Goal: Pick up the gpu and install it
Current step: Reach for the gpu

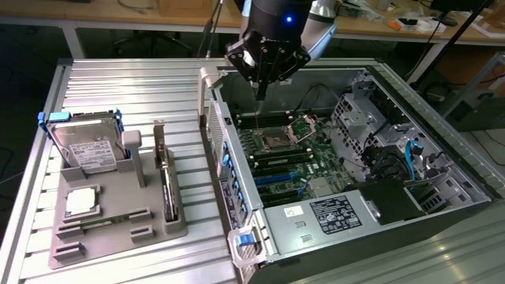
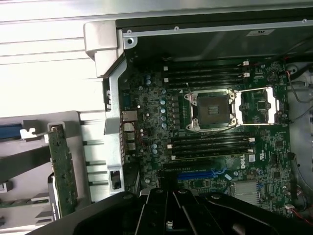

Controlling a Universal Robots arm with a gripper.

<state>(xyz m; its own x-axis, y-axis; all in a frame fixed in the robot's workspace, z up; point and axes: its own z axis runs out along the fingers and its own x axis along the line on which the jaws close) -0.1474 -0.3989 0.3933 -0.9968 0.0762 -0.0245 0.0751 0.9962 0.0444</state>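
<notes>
**Exterior view.** The gripper [image 1: 259, 102] hangs below the black arm head, over the open computer case [image 1: 442, 195]. Its two slim fingers are pressed together into one thin point, and they hold nothing. Beneath the tip lies the part of the motherboard [image 1: 288, 157] close to the case's rear wall. The open CPU socket [image 1: 280, 139] sits a little beyond the tip, toward the exterior view's right.

The gpu [image 1: 167, 183] is well apart from the gripper, off toward the exterior view's left and outside the case. It stands on edge in a slot of the grey holder [image 1: 118, 234], untouched. Farther from the gripper on the same holder are the hard drive [image 1: 83, 145], upright in its blue frame, and the CPU chip [image 1: 81, 201], lying flat. The holder rests on a ribbed metal table [image 1: 134, 89].

**Wrist view.** The gripper [image 2: 168, 196] shows as a black wedge with its fingers closed, gripping nothing. Ahead of it spreads the motherboard [image 2: 146, 112]. A blue slot [image 2: 200, 175] lies closest to the fingers, then the memory slots [image 2: 210, 144], and farther out the CPU socket [image 2: 212, 110] with its latch frame swung open.

The gpu [image 2: 62, 171] lies off to one side of the gripper, beyond the wall of the computer case [image 2: 112, 93]. It is seen edge-on as a green board standing in the grey holder [image 2: 29, 161].
</notes>
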